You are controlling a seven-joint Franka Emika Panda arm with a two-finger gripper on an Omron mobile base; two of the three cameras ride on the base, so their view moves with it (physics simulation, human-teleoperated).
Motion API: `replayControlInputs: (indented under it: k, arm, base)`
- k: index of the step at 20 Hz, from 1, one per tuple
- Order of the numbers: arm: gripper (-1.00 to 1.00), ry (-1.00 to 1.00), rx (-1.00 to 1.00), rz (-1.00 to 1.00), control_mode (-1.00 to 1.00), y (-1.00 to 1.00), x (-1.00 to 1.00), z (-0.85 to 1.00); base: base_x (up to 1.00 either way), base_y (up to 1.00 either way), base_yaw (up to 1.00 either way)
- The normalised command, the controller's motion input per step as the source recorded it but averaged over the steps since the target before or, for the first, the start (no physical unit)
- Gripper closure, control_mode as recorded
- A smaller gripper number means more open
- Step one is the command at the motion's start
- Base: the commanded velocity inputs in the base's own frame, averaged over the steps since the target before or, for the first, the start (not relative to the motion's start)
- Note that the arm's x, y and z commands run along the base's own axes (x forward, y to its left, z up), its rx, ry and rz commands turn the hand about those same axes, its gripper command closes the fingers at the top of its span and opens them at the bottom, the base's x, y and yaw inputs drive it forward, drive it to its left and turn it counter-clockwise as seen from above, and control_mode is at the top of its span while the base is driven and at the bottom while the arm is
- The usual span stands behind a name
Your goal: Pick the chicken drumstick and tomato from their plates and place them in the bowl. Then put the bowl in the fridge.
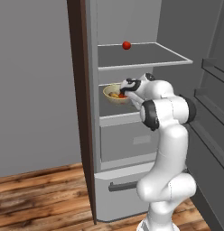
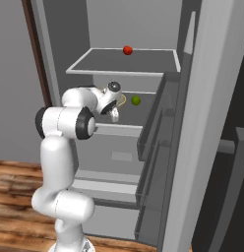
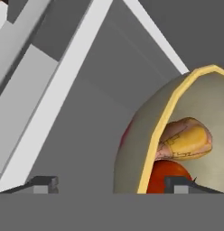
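Right by my gripper [image 3: 113, 184], its fingers spread apart and let go, sits the bowl [image 3: 150, 149] at lower right, with the chicken drumstick [image 3: 186, 140] and tomato [image 3: 170, 173] inside.

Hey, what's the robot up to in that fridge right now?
The arm is reaching into the open fridge, where the bowl sits on the middle shelf with the drumstick and tomato inside. The gripper is open, its fingertips standing either side of the bowl's rim. A plain red ball sits on the shelf above and a green ball on the bowl's shelf.
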Motion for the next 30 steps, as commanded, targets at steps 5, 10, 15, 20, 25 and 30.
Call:
replayControlInputs:
  k: [5, 10, 15, 20, 25, 30]
  arm:
    - [-1.00, -0.01, 0.11, 0.00, -1.00, -0.01, -0.47, 0.18]
    - [-1.00, -0.05, 0.02, -0.01, -1.00, -0.01, -0.61, 0.09]
    - [-1.00, -0.10, -0.07, -0.03, -1.00, 0.08, -0.50, 0.35]
    - [-1.00, -0.09, -0.18, -0.05, -1.00, 0.01, -0.56, 0.50]
    - [-1.00, 0.00, -0.20, -0.01, -1.00, 0.17, -0.36, 0.46]
    - [-1.00, 0.02, -0.11, 0.00, -1.00, 0.21, -0.29, 0.50]
  base:
    - [0.00, 0.00, 0.00]
    - [0.00, 0.00, 0.00]
    - [0.00, 0.00, 0.00]
    - [0.00, 0.00, 0.00]
    - [0.00, 0.00, 0.00]
    - [0.00, 0.00, 0.00]
